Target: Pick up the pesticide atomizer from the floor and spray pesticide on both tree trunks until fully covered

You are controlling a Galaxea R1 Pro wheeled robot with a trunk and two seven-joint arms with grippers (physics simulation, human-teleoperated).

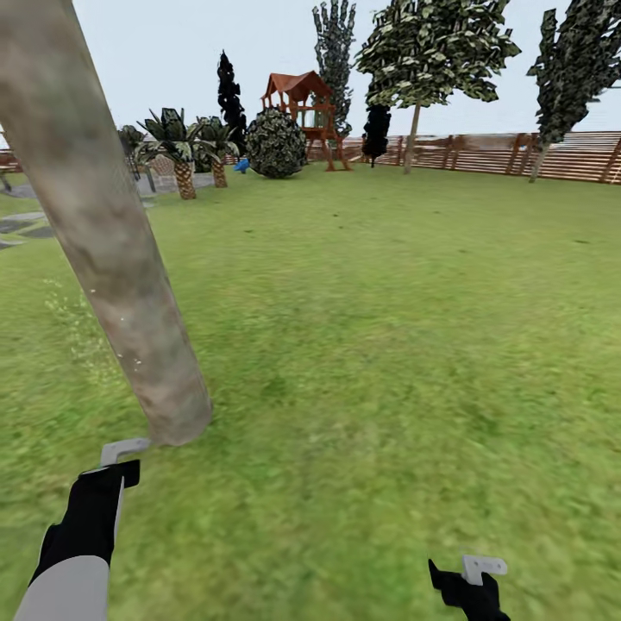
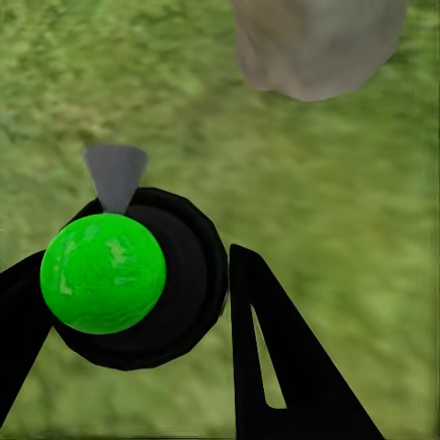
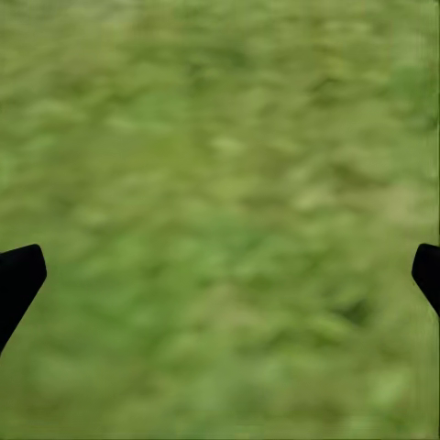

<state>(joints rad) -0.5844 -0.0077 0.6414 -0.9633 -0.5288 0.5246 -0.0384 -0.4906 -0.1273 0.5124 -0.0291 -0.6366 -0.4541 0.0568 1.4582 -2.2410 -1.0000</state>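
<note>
Close ahead, the tree trunk (image 1: 103, 250) leans up from the lawn (image 1: 388, 328), its base just beyond the left gripper (image 2: 137, 302). That gripper's 2 fingers (image 2: 284, 367) pinch the pesticide atomizer (image 2: 103, 273), a bright green ball on a black body, grey nozzle toward the trunk. The right gripper (image 3: 220, 275) hangs spread wide over grass.
</note>
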